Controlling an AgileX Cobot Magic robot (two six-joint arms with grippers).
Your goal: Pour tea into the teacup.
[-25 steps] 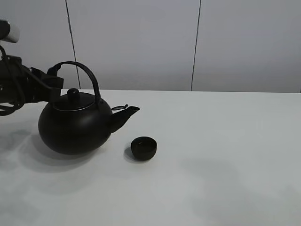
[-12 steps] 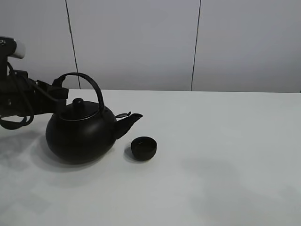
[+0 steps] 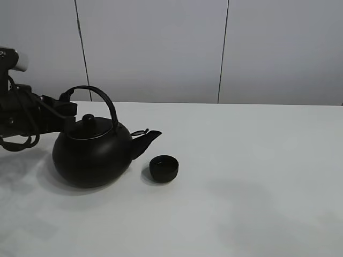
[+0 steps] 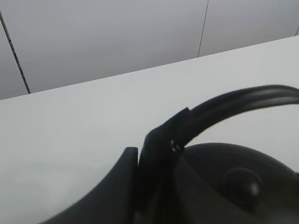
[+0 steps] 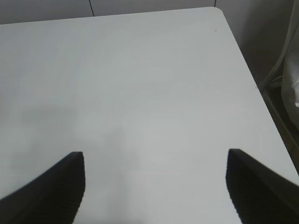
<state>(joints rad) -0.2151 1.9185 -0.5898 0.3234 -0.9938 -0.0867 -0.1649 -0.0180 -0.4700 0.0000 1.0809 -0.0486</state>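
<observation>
Gripping the arched black handle [image 3: 95,96] at its rear end, my left gripper [image 3: 68,106] has its fingers clamped on the metal, and the left wrist view confirms this: a dark finger [image 4: 156,154] presses right against the handle where it curves up from the body. I hold it there, I judge, because a grip low and behind the big round matte-black kettle [image 3: 92,152] lets me tip the whole pot forward about that end, so the spout drops while the belly rises.

That kettle appears to sit on the white table [image 3: 252,176], its shadow close beneath it, lid knob [image 3: 89,118] upright, as I have just lowered it and am about to let go. Its short spout [image 3: 150,134] points toward the tiny round matte-black handleless teacup [image 3: 163,168], which stands on the table just beside the kettle, in front of and a little below the spout tip, apart from the pot's wall. This lineup looks deliberate: a forward tilt should send the stream down into the cup's mouth rather than past it.

My right gripper [image 5: 154,186] is out of the high view; its own camera shows both fingers spread wide over bare tabletop near the table's corner, holding nothing, parked well apart from the work so it cannot knock the cup.
</observation>
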